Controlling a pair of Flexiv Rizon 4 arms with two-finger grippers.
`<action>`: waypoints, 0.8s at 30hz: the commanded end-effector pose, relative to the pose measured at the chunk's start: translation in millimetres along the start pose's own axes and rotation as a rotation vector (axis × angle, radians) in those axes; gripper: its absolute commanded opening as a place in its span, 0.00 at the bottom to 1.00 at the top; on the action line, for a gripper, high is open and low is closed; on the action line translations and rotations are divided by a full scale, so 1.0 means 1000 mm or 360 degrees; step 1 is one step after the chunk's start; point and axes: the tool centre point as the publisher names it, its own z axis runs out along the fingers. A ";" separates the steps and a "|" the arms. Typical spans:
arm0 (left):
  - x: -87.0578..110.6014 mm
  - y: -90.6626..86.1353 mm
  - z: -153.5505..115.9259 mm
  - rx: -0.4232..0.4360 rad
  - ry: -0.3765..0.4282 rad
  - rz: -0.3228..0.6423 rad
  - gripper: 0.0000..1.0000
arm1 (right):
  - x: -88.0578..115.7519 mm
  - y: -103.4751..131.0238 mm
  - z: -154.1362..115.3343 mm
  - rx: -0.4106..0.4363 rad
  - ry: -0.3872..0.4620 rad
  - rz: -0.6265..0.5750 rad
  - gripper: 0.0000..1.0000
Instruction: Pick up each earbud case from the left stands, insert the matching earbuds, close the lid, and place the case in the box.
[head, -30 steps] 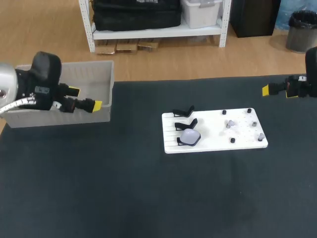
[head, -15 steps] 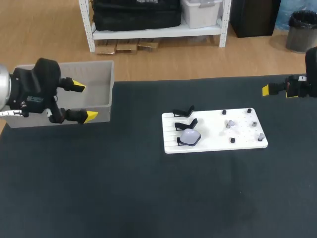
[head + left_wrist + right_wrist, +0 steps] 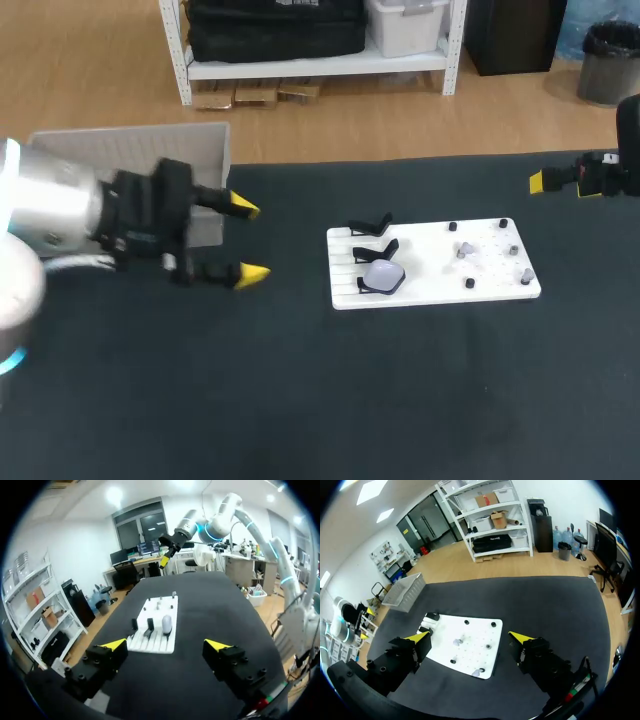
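Head view: left gripper (image 3: 250, 240), fingers (image 3: 243, 208) wide apart and empty, is held beside the box (image 3: 130, 146); the earbud case (image 3: 382, 273) should be grasped next.

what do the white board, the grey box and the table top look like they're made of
White board: probably rigid plastic, matt, flat, with cut slots and small holes.
Grey box: likely moulded plastic, with thin, ribbed or slotted walls and a plain rim.
Table top: seems to be a dark matt cloth or rubber mat, with no glare; I cannot tell which.
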 end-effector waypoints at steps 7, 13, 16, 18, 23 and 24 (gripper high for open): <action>0.017 -0.011 0.116 -0.0039 -0.0194 -0.0028 1.00 | 0.000 -0.001 0.000 -0.0005 0.0001 -0.0002 1.00; 0.017 -0.011 0.122 -0.0014 -0.0209 -0.0045 1.00 | 0.000 -0.001 0.000 -0.0005 0.0001 -0.0002 1.00; 0.017 -0.011 0.122 -0.0014 -0.0209 -0.0045 1.00 | 0.000 -0.001 0.000 -0.0005 0.0001 -0.0002 1.00; 0.017 -0.011 0.122 -0.0014 -0.0209 -0.0045 1.00 | 0.000 -0.001 0.000 -0.0005 0.0001 -0.0002 1.00; 0.018 -0.014 0.124 0.0028 -0.0152 -0.0050 1.00 | 0.000 -0.001 0.000 -0.0005 0.0001 -0.0002 1.00; 0.019 -0.013 0.125 0.0025 -0.0118 -0.0063 1.00 | 0.000 -0.001 0.000 -0.0005 0.0001 -0.0002 1.00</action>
